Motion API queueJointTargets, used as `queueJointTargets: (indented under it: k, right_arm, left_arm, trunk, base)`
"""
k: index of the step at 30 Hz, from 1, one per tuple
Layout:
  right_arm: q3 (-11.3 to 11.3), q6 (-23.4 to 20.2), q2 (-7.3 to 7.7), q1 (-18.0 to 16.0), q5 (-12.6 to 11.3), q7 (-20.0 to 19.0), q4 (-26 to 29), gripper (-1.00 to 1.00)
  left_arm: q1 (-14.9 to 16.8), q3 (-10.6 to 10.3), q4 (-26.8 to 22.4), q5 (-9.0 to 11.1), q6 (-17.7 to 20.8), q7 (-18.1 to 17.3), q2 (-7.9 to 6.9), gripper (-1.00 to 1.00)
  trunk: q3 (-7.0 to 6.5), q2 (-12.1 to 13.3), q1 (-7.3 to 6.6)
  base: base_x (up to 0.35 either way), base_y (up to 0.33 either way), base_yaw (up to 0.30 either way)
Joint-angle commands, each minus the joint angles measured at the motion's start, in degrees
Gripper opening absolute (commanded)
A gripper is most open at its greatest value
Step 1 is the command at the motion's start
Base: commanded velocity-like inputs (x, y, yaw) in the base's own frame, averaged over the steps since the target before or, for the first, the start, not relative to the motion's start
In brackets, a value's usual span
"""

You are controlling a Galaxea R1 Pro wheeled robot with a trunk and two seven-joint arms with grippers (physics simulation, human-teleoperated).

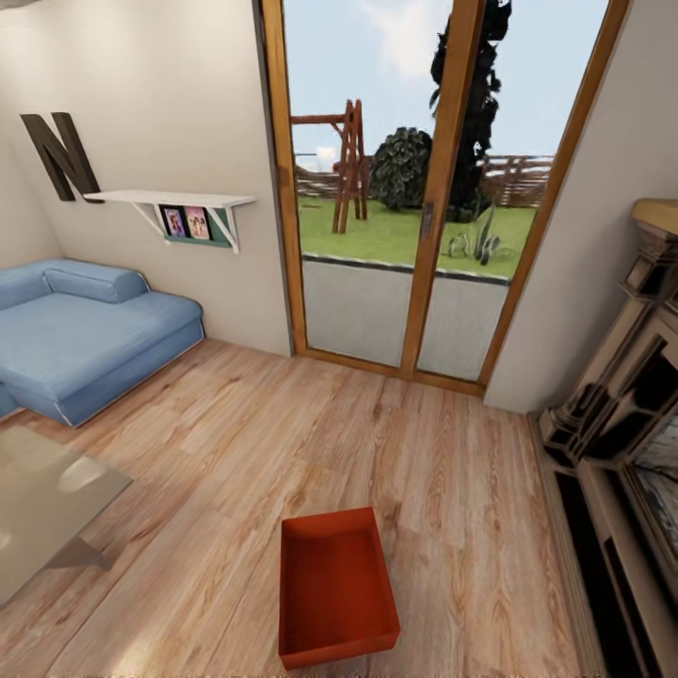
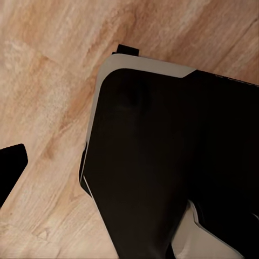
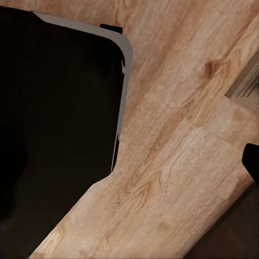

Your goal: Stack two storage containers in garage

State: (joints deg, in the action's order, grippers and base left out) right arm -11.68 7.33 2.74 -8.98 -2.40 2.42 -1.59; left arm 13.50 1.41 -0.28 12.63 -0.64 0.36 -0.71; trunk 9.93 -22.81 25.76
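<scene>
One orange-red storage container lies open-topped and empty on the light wood floor of the living room, low in the head view and just in front of me. In the left wrist view, one dark fingertip of my left gripper sits at the picture's edge over the planks. The right wrist view has a dark fingertip of my right gripper at its edge too. Nothing lies between the fingers of either gripper. The garage is out of view.
A blue sofa stands at the left with a glass coffee table in front of it. Wood-framed glass doors face me. A wooden fireplace surround lines the right wall. My dark base shows beside the grippers.
</scene>
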Motion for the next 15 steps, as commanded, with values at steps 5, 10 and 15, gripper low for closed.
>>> queueJointTargets:
  k: [5, 10, 15]
  right_arm:
    - [-0.5, 0.3, -0.02, -0.1, -0.3, 0.1, -0.2, 1.00]
    - [-0.5, 0.3, -0.02, -0.1, -0.3, 0.1, -0.2, 1.00]
    - [-0.5, 0.3, -0.08, -0.1, -0.2, 0.1, -0.2, 1.00]
  left_arm:
    - [0.0, 0.1, 0.0, 0.2, -0.1, 0.0, 0.02, 1.00]
    - [0.0, 0.1, 0.0, 0.2, -0.1, 0.0, 0.01, 1.00]
    - [0.0, 0.1, 0.0, 0.2, -0.1, 0.0, 0.00, 1.00]
  trunk:
    - [0.58, -0.1, 0.03]
    - [1.04, -0.1, 0.03]
    - [1.50, -0.1, 0.03]
  base:
    - [0.000, 0.000, 0.000]
    - [0.000, 0.000, 0.000]
    - [0.000, 0.000, 0.000]
